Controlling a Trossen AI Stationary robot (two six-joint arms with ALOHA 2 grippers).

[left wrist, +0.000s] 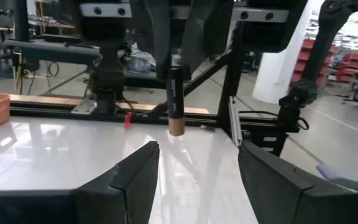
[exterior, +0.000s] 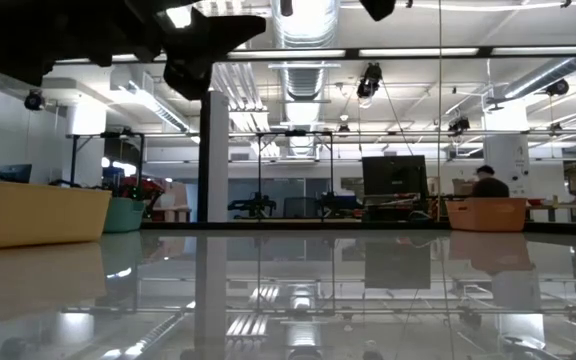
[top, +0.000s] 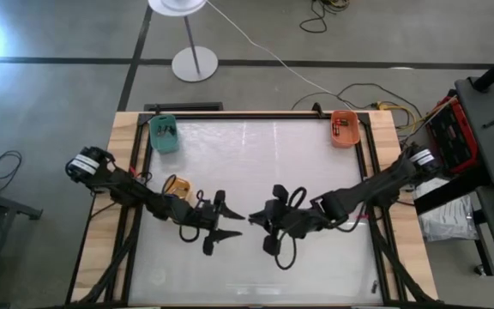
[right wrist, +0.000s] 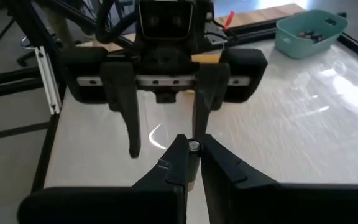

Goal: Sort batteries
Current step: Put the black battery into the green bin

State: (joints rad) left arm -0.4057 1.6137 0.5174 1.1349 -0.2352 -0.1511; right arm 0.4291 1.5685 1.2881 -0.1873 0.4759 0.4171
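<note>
While the right gripper [right wrist: 192,163] pinches a battery [left wrist: 175,102] upright above the middle of the table [top: 256,257], the left gripper [left wrist: 197,171] faces it with fingers spread and empty. Small, rigid and smooth, the battery could slip or twist; gripping across its middle looks safest. Farther off sit yellow [top: 177,185], green [top: 163,136] and orange [top: 345,129] bins

A lab — exposed ceiling ducts [exterior: 304,25], monitors [exterior: 394,177], open workbenches.

Teal bin [top: 163,135], orange bin [top: 345,129], yellow bin [top: 177,186]; battery [left wrist: 175,102] black w/ tan end.
</note>
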